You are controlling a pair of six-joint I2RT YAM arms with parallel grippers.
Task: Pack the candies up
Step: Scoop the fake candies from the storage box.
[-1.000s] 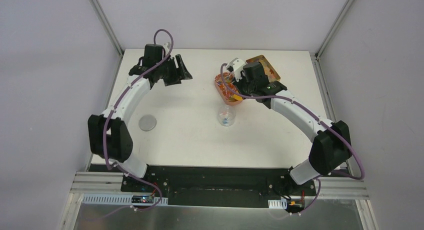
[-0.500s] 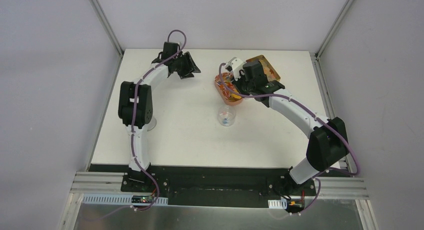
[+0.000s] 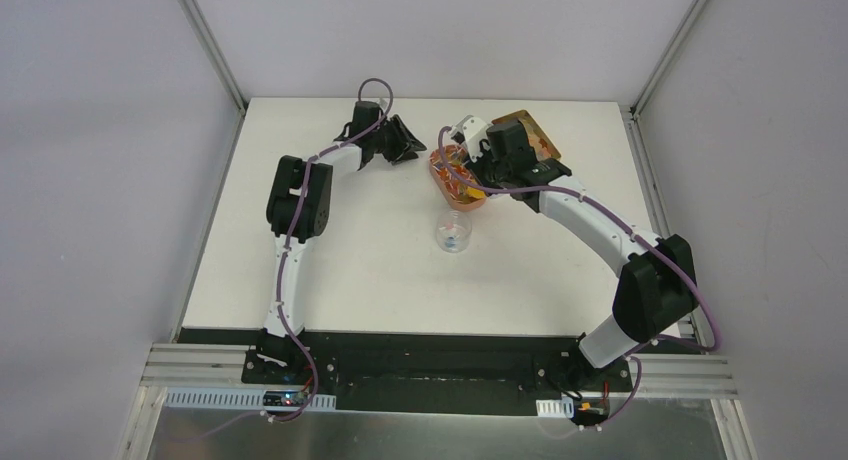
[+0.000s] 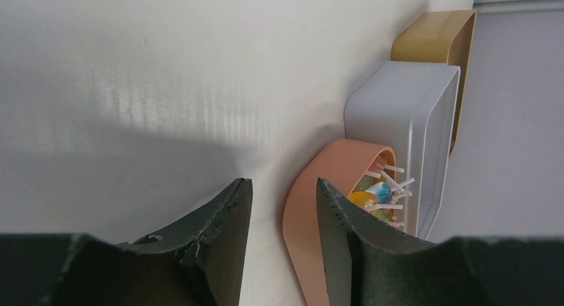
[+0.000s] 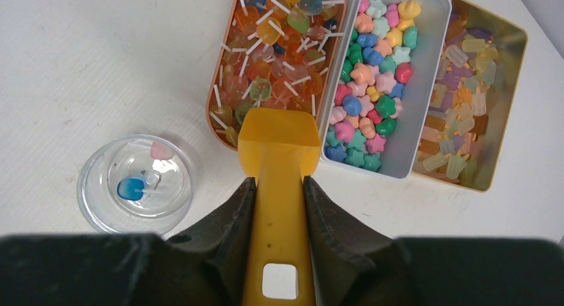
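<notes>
The candies [image 5: 372,86], small bright stars and rounds, fill a white tray [image 5: 425,26]. A salmon tray [image 5: 219,100] of lollipops lies to its left and an amber tray [image 5: 505,66] of pale sweets to its right. My right gripper [image 5: 279,186] is shut on the handle of the orange scoop [image 5: 279,143], whose bowl hangs over the near ends of the salmon and white trays. A clear cup [image 5: 136,183] holds a blue lollipop and a pink sweet. My left gripper [image 4: 282,193] is open and empty, low beside the salmon tray [image 4: 309,206].
In the top view the clear cup [image 3: 453,235] stands mid-table in front of the salmon tray [image 3: 455,180]. The amber tray [image 3: 525,130] is at the far right of the group. My left arm [image 3: 300,195] stretches across the far left of the table.
My left arm has swung right along the far side, bringing its gripper up beside the salmon tray. My right gripper with the scoop has barely moved.
</notes>
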